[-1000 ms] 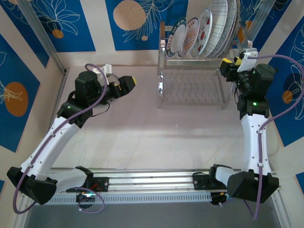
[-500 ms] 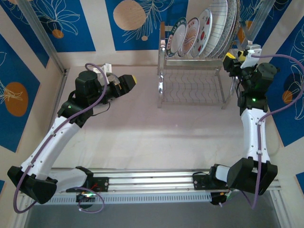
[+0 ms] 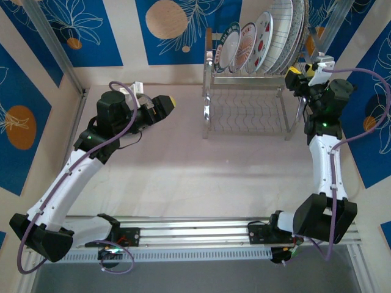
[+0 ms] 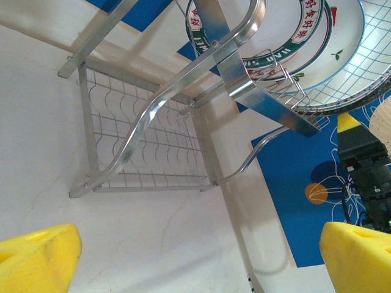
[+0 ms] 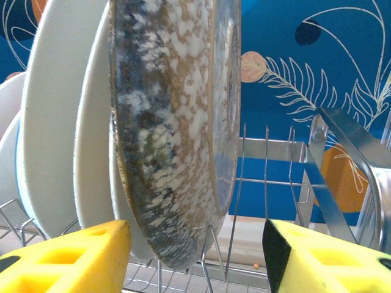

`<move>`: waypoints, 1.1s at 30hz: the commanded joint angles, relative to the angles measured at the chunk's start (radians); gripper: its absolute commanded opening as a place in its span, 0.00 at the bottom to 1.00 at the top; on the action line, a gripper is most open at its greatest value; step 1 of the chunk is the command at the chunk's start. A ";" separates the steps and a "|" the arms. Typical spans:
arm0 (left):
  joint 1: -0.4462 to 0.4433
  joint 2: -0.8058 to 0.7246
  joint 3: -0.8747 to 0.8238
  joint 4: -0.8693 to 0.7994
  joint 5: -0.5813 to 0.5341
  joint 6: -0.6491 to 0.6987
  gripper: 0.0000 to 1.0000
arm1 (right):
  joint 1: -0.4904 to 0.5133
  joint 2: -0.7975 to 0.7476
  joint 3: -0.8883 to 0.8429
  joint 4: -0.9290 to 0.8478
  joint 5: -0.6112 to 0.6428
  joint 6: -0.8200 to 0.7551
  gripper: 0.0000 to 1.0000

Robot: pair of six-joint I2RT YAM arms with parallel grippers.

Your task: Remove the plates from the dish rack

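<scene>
Several plates point(image 3: 263, 36) upright in dish rack point(image 3: 247, 113), lettered plate point(image 4: 281, 24) rim's red writing illegible, right tool point(image 5: 195, 250) open astride speckled plate point(image 5: 171, 122), left tool point(image 4: 195, 256) wide open, empty

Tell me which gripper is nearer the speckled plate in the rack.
Right. The right gripper is at the speckled plate, open fingers framing its lower edge; the left gripper hangs left of the dish rack.

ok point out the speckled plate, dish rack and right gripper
speckled plate point(image 5: 171, 122), right wrist view, on its mottled outer face
dish rack point(image 3: 244, 113), top external view, on its bare lower shelf
right gripper point(image 5: 195, 244), right wrist view, midway between its yellow fingertips
</scene>
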 commanded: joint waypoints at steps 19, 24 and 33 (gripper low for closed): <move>-0.010 -0.022 -0.015 0.038 -0.003 -0.032 1.00 | 0.034 0.063 0.136 0.014 0.109 0.005 0.60; -0.010 -0.023 -0.017 0.041 -0.005 -0.035 1.00 | 0.037 0.071 0.167 0.000 0.125 -0.001 0.57; -0.009 -0.023 -0.021 0.052 0.001 -0.044 1.00 | 0.050 0.103 0.254 -0.071 0.134 -0.019 0.56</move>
